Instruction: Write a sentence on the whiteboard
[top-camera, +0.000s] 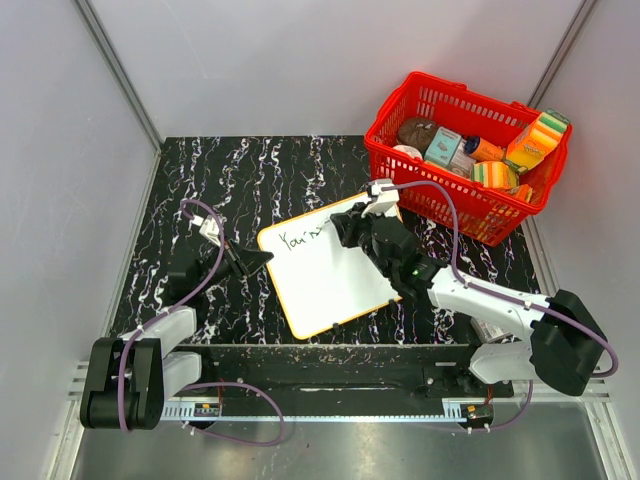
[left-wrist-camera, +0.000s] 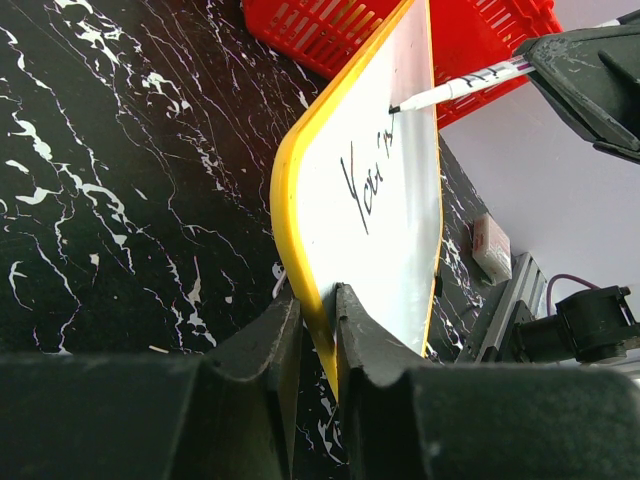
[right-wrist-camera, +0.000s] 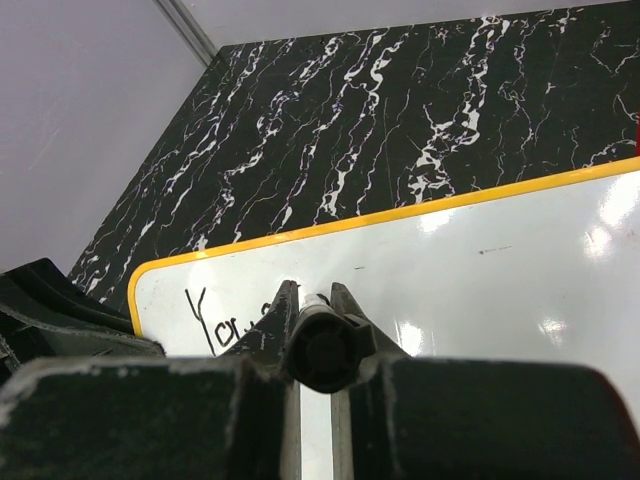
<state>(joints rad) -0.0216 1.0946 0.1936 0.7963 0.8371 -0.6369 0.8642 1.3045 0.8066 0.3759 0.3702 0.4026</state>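
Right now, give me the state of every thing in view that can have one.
whiteboard, partly written: "You" plus a few strokes
marker, uncapped, tip at the whiteboard
left gripper, shut on the whiteboard's rim
right gripper, shut on the marker
red basket, upright, filled with items

Black marbled table (top-camera: 300, 170), grey walls (top-camera: 300, 60)
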